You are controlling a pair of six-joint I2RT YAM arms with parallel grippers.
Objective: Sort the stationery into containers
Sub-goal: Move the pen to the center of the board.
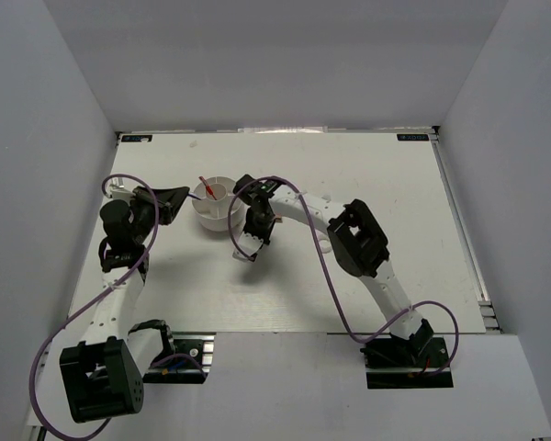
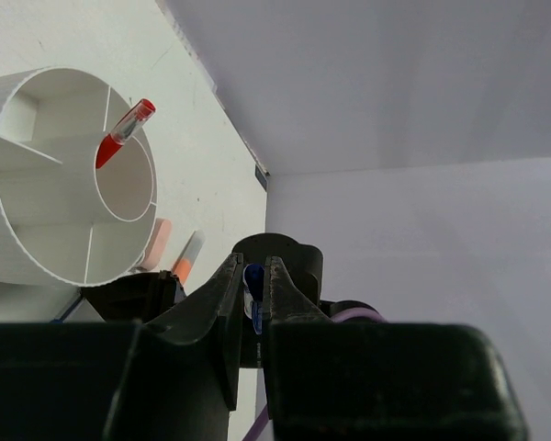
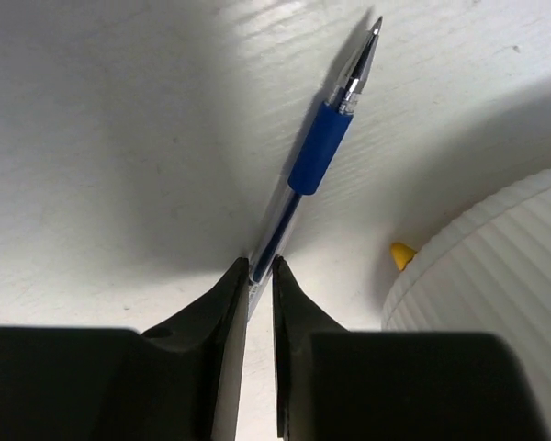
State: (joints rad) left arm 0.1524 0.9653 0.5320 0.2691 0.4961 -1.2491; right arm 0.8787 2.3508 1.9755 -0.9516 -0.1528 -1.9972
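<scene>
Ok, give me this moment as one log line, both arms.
left gripper: shut on small blue piece, beside tub | right gripper: pinching blue pen lying on table | red pen: in tub

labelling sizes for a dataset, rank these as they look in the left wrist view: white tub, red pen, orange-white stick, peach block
1. white tub, by far the largest
2. red pen, standing in the tub's hub
3. orange-white stick and peach block: look alike, both partly hidden, so not ranked
</scene>
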